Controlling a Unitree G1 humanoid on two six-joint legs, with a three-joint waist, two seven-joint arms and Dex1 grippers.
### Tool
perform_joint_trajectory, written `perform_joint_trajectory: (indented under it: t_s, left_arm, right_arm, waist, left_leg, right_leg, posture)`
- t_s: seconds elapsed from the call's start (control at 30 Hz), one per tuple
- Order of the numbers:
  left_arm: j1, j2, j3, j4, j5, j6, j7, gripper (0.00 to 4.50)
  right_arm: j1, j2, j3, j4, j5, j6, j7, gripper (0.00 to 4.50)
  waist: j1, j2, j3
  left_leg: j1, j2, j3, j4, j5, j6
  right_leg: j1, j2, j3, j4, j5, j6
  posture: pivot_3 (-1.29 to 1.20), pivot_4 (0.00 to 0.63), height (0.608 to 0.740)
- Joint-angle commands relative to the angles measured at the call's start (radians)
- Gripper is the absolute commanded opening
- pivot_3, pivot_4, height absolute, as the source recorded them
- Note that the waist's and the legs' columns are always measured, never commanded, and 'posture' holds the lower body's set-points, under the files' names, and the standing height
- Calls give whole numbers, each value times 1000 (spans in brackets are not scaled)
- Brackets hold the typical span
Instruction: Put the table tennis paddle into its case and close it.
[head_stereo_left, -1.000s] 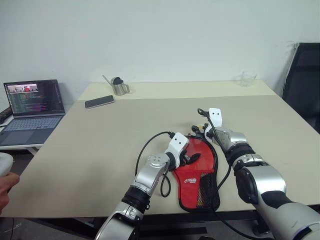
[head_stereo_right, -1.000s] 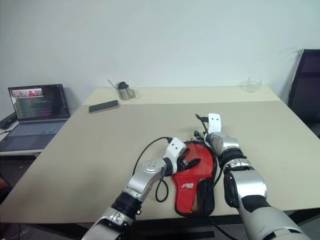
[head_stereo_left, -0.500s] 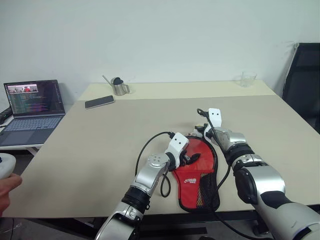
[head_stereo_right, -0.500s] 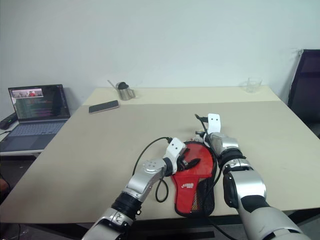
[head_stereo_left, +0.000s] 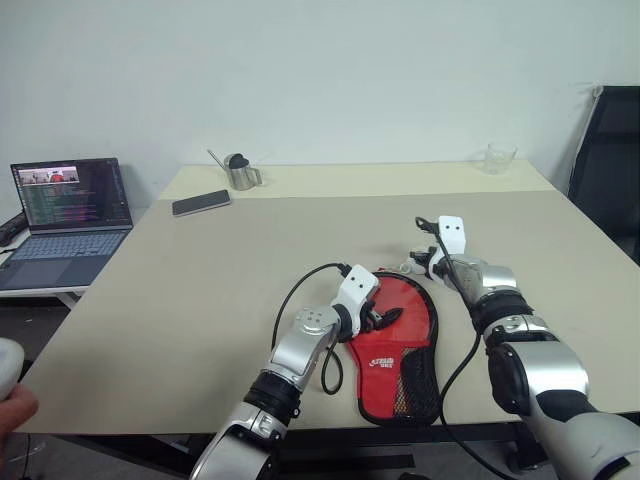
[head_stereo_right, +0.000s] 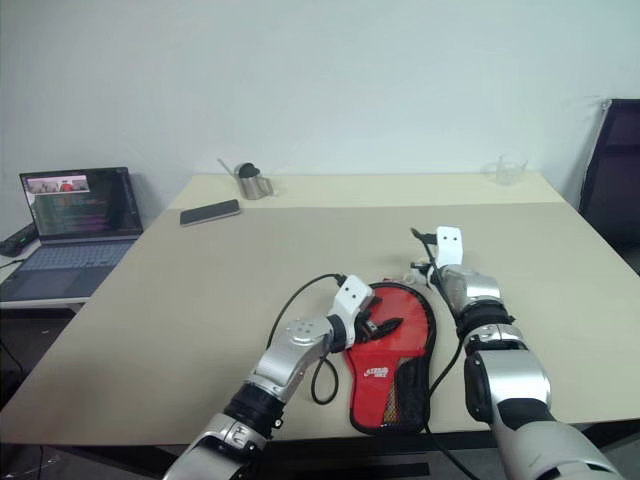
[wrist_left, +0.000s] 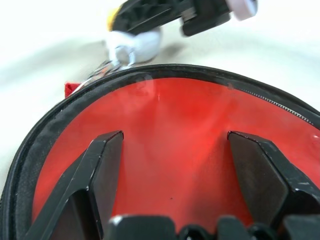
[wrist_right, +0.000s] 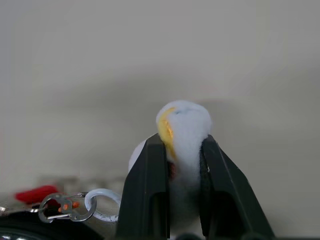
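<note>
Red case (head_stereo_left: 395, 345) lies flat near front edge of table (head_stereo_left: 200, 290), zipper rim closed round its head. Left claw (wrist_left: 170, 150) spread wide over case face. Right claw (wrist_right: 181, 155) clamped on white ball charm (wrist_right: 184, 130) just beyond case head. Paddle not discernible. Phone (head_stereo_left: 201, 203), metal cup (head_stereo_left: 239, 173), glass (head_stereo_left: 496, 158) stand well apart near far edge; laptop (head_stereo_left: 62, 215) off left side.

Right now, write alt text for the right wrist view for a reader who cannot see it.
The right gripper is shut on a fuzzy white ball charm with a yellow patch, over a beige table. Beside the fingers, a white ring and small metal clip link the charm to the edge of the case.
</note>
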Motion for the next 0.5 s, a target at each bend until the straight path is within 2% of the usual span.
perform_joint_trajectory:
  t_s: [0.03,0.3,0.5]
  left_arm:
    - [25,19,4,90,14,28,-5,3629]
    - [-16,22,11,143,16,5,-21,3629]
    - [-50,13,-4,201,24,-22,-50,3629]
  right_arm:
    - [33,-46,-20,-138,7,67,-10,315]
    - [199,-76,-26,-510,42,298,-16,315]
    - [277,-92,-1,-678,47,396,6,315]
  waist:
    - [0,0,0]
    - [14,0,0]
    - [20,0,0]
  left_leg:
    - [0,0,0,0,0,0]
    - [0,0,-1,0,0,0]
    - [0,0,-1,0,0,0]
  right_leg:
    - [0,0,0,0,0,0]
    - [1,0,-1,0,0,0]
    - [1,1,-1,0,0,1]
  posture:
    - [0,150,740]
    - [0,150,740]
    - [0,150,740]
